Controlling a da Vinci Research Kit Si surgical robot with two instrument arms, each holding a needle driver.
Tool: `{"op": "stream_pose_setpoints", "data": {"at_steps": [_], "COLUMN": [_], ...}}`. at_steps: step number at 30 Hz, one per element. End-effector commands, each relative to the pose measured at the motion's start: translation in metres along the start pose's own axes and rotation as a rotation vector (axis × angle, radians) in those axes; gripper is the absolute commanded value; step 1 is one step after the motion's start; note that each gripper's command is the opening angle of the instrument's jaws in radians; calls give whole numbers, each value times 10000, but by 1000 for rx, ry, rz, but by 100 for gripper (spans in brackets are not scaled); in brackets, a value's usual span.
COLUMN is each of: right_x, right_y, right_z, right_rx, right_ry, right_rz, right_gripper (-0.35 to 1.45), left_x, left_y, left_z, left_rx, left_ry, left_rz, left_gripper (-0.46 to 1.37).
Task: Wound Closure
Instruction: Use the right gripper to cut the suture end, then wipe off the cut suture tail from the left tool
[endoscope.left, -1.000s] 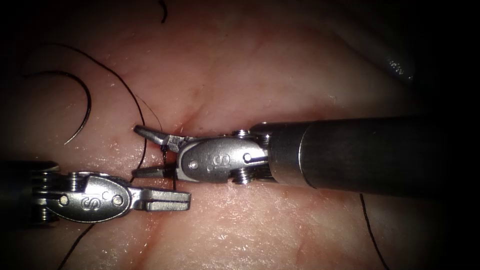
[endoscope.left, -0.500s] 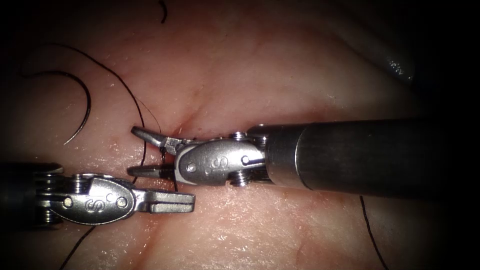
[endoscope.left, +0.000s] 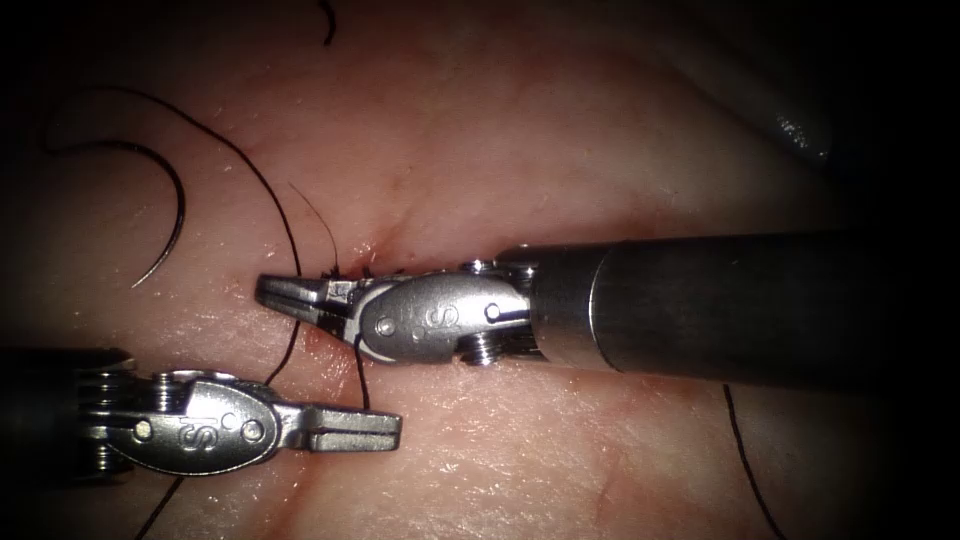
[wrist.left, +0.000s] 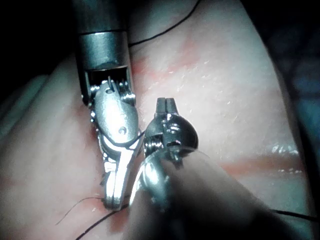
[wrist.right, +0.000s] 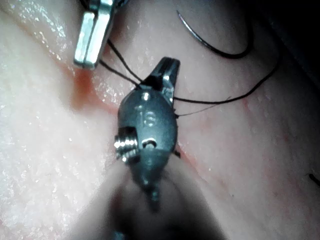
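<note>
the cut (endoscope.left: 385, 240) in the tissue (endoscope.left: 560, 130) serves as the landmark here. a stitch already sits in it: dark thread (endoscope.left: 285, 215) rises from a knot-like spot on the cut and sweeps away to the left of the cut, so at least one pass looks done, while how much of the wound is left to close cannot be judged from these views. the right tool (endoscope.left: 290, 297) reaches across from the right of the cut with its tip just below that knot; a second ago its jaws stood wide apart around the strands, and now they are closed together on the thread beside the knot, which the right wrist view (wrist.right: 167, 72) also shows, with strands running out on both sides of the tip. whether the thread has parted cannot be told. the left tool (endoscope.left: 355, 428) lies lower, below the cut, with its jaws together and the thread from the right tool held between them. the needle (endoscope.left: 165, 225) lies loose on the tissue well to the left of the cut, free of both tools and not in the tissue, well apart from the right tool's tip.
</note>
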Motion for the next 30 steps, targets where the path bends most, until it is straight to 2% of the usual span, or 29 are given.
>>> {"op": "stream_pose_setpoints", "data": {"at_steps": [1, 5, 6, 8, 9, 12, 16, 17, 22, 30], "right_x": [2, 6, 5, 2, -1, -9, -14, -14, -15, -11], "right_y": [0, 10, 14, 19, 23, 31, 39, 39, 56, 84], "right_z": [-1, -5, -7, -11, -15, -26, -50, -50, -88, -150], "right_rx": [7, -7, -23, -27, -28, -60, -106, -106, -171, -260], "right_ry": [0, -20, -28, -33, -36, -67, -89, -89, -101, -142], "right_rz": [-10, -2, 1, 4, 0, 45, 58, 58, 90, 150], "right_gripper": [-35, -34, 10, 44, 74, 114, 117, 117, 115, 112], "left_x": [1, 1, 1, 2, 3, 5, 13, 13, 27, 39], "left_y": [0, 1, 2, 3, 5, 11, 20, 20, 34, 67], "left_z": [-1, -1, -1, -1, 0, 3, 11, 11, 30, 90], "left_rx": [-9, -10, -11, -12, -13, -20, -35, -35, -53, -101], "left_ry": [1, 1, 2, 3, 4, 11, 28, 28, 48, 94], "left_rz": [1, 2, 2, 4, 6, 11, 20, 20, 33, -2], "left_gripper": [-35, -35, -35, -35, -35, -35, -35, -35, -35, -35]}}
